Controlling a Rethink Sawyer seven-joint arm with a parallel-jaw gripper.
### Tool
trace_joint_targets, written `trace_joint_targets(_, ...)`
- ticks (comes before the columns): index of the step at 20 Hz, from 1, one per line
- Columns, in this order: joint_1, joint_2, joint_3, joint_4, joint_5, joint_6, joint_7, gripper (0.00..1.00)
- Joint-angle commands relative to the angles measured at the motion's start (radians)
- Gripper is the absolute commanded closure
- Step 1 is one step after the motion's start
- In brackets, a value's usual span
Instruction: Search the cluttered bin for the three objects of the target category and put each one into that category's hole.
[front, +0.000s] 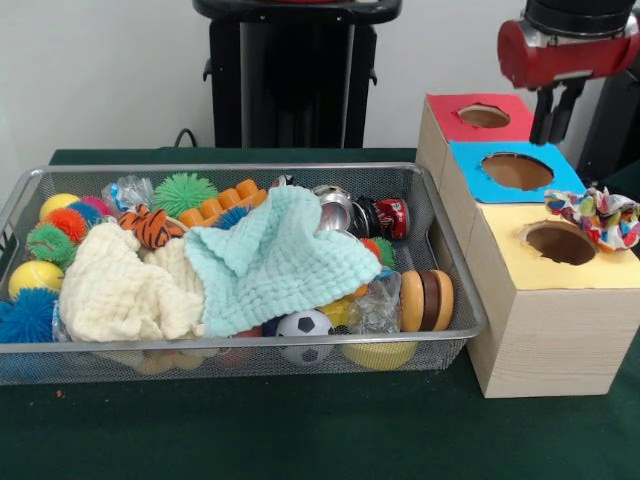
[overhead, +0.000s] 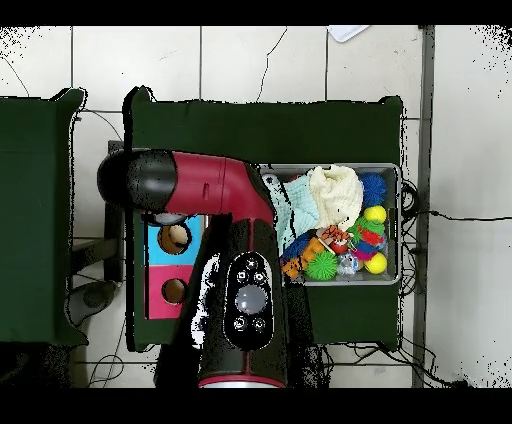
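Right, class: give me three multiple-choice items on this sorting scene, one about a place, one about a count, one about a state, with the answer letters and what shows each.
1. Where does the patterned cloth lie?
A. In the wire mesh basket
B. On the yellow-topped box, beside its hole
C. On the green table cover

2. How many coloured box tops with a hole show in the front view?
A. Two
B. Three
C. Four

3. What is the gripper carrying?
A. A soccer ball
B. A mint cloth
C. Nothing visible

Answers:
1 B: the cloth rests at the yellow top's right edge, next to the hole.
2 B: the red top, the blue top and the yellow one, one hole each.
3 C: its dark fingers hang above the blue top with nothing seen between them; the soccer ball and the mint cloth lie in the basket.
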Motion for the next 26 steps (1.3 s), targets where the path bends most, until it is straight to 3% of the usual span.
trace_joint_targets(1, 0.039, 0.028, 0.061, -0.017, 0.048, 0.257, 0.297, 1.0)
trace_joint_targets(6, 0.074, 0.052, 0.081, 0.039, 0.2, 0.052, 0.399, 1.0)
trace_joint_targets(12, 0.126, 0.082, 0.071, 0.087, 0.275, -0.123, 0.427, 1.0)
trace_joint_targets(15, 0.148, 0.094, 0.066, 0.106, 0.28, -0.184, 0.436, 1.0)
trace_joint_targets(21, 0.199, 0.16, -0.001, 0.069, 0.186, -0.178, 0.449, 1.0)
trace_joint_targets(26, 0.203, 0.184, -0.013, 0.061, 0.177, -0.188, 0.435, 1.0)
